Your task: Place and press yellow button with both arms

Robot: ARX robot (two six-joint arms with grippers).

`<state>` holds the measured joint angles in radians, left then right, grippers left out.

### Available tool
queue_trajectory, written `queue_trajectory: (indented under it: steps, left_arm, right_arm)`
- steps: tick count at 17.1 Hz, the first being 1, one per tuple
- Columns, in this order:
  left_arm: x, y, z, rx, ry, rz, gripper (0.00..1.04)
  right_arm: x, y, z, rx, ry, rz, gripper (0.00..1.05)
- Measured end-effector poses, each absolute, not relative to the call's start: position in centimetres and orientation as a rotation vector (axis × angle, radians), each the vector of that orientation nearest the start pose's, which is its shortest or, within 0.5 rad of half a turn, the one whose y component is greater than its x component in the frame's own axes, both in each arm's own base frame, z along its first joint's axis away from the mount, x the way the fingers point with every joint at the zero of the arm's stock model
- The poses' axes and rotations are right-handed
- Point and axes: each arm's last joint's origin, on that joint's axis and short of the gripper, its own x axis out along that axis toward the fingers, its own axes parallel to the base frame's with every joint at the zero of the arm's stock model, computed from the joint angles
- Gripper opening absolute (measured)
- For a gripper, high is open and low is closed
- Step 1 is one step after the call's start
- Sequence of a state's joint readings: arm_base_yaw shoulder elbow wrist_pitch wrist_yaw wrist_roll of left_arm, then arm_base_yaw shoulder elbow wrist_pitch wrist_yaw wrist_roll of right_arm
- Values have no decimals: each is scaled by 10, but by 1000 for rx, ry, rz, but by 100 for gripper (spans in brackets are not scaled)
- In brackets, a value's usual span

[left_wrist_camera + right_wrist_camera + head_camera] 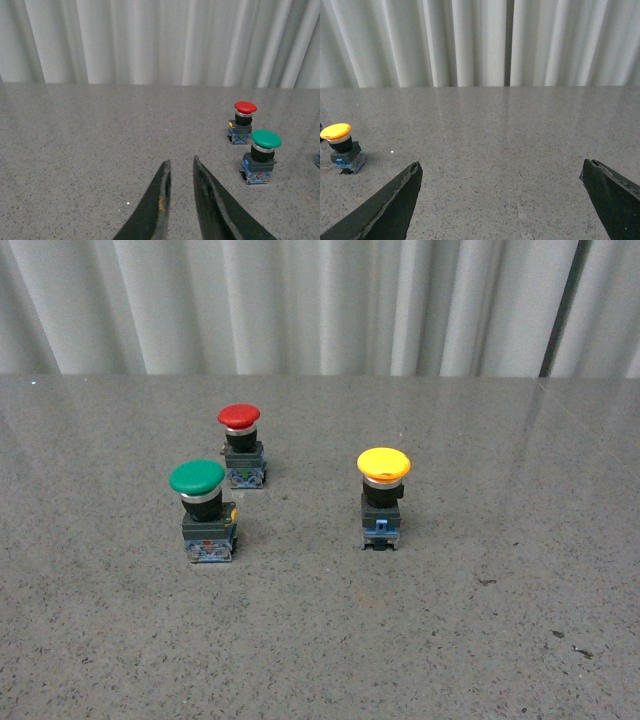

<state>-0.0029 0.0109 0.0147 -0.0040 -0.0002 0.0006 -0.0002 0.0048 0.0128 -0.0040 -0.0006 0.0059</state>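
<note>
The yellow button [383, 480] stands upright on the tabletop [450, 640], right of centre in the front view and well apart from both my hands. Its cap is a smooth, rounded mushroom dome of yellow-orange over a black body and a small blue-grey block base; any collar under the cap is hard to make out from here. My right wrist camera shows it [339, 145] off to one side, ahead of my fingers.

My right hand [501, 165] hangs low over the stone with its two dark, tapering fingers [395, 205] spread wide, nothing between them. My left hand [181, 161] points forward with its thin black fingers [155, 205] nearly together, a narrow gap left at the tips, holding nothing.

To the left of the yellow button stand the green button [200, 502], nearer, and the red button [240, 440], farther back, both upright with glossy domed caps. The tabletop is grey speckled stone with a dull sheen. Behind it hangs a pale curtain [300, 300] in soft vertical folds.
</note>
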Motion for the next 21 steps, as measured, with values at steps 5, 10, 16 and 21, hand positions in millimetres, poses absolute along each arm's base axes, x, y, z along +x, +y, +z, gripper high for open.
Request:
queue_trajectory:
  steps: [5, 10, 16, 21]
  left_arm:
    - [97, 0, 167, 1, 1, -3, 68]
    - [97, 0, 167, 1, 1, -3, 98]
    - [97, 0, 167, 1, 1, -3, 98]
    - [97, 0, 167, 1, 1, -3, 98]
  right_arm:
    - [97, 0, 165, 7, 40, 12, 98]
    - [155, 25, 261, -23, 29, 204, 98]
    - [277, 112, 275, -33, 218, 373, 98]
    - [297, 166, 241, -92, 367, 439, 59]
